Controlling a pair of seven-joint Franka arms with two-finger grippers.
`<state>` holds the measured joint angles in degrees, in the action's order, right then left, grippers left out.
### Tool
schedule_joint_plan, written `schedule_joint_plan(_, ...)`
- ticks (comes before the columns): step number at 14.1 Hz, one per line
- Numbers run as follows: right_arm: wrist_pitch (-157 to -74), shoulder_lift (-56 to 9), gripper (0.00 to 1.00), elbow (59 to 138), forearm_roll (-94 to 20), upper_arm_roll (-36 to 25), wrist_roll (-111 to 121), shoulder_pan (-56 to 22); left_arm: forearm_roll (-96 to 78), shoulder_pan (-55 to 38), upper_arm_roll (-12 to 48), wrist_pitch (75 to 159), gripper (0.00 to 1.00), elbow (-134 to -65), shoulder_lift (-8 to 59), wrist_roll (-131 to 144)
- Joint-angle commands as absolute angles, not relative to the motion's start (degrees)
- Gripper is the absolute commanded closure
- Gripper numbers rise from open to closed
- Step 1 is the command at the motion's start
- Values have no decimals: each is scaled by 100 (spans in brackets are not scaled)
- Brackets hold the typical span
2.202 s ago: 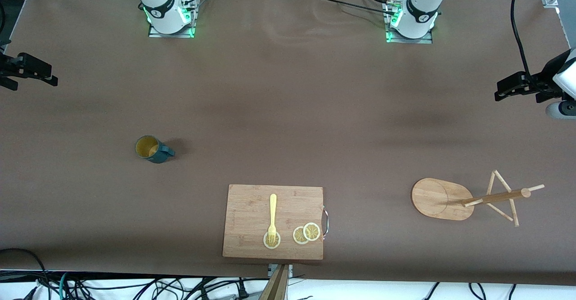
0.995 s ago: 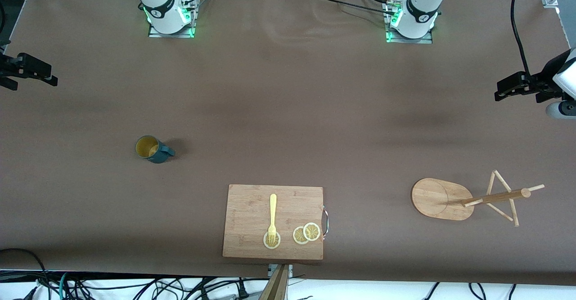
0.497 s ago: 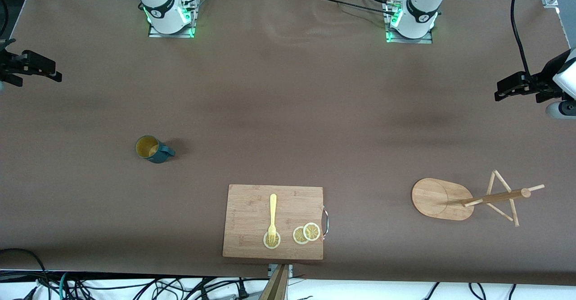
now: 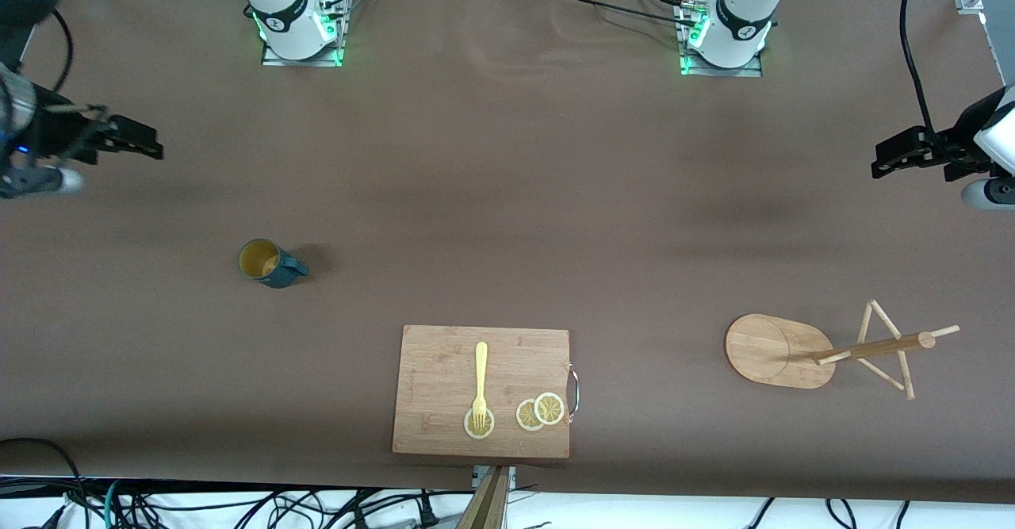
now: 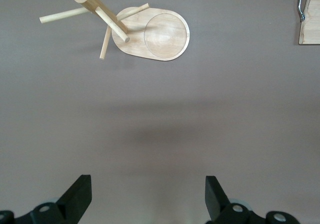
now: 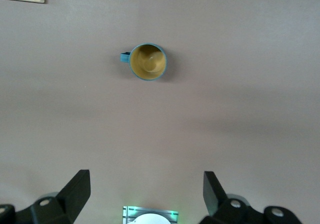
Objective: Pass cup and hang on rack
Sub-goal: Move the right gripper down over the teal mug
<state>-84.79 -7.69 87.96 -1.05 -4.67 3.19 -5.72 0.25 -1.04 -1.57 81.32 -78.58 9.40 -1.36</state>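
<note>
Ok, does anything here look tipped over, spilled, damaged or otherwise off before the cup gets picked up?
Nothing stands out. The cup sits upright on the table, the rack stands on its base, and the fork and lemon slices lie on the cutting board. No spill or damage shows.

table (image 4: 507,164): matt brown covering, cloth-like, with faint ripples near the arm bases
cup (image 4: 268,262): smooth dark teal outside, mustard-yellow inside, slight sheen
rack (image 4: 781,350): light unpainted wood, smooth flat base with visible grain, round pegs
cutting board (image 4: 444,362): pale wood, fine grain, matt; shiny metal handle (image 4: 575,390) on one edge
fork (image 4: 480,386): pale yellow, smooth, plastic-looking
left gripper (image 5: 147,196): matt black fingers
right gripper (image 6: 147,191): matt black fingers
</note>
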Motion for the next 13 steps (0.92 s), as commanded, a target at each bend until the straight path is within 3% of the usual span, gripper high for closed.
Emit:
schedule_joint_plan(1,-9224,-967,0,9129,-26,-483,158,-607,-44,-141,-193,8200,0,-7910,905,-132)
schedule_joint_plan(13,-13936,-896,0,12329,-35,-501,167,-598,-44,-132,-193,8200,0,-7910,905,-158)
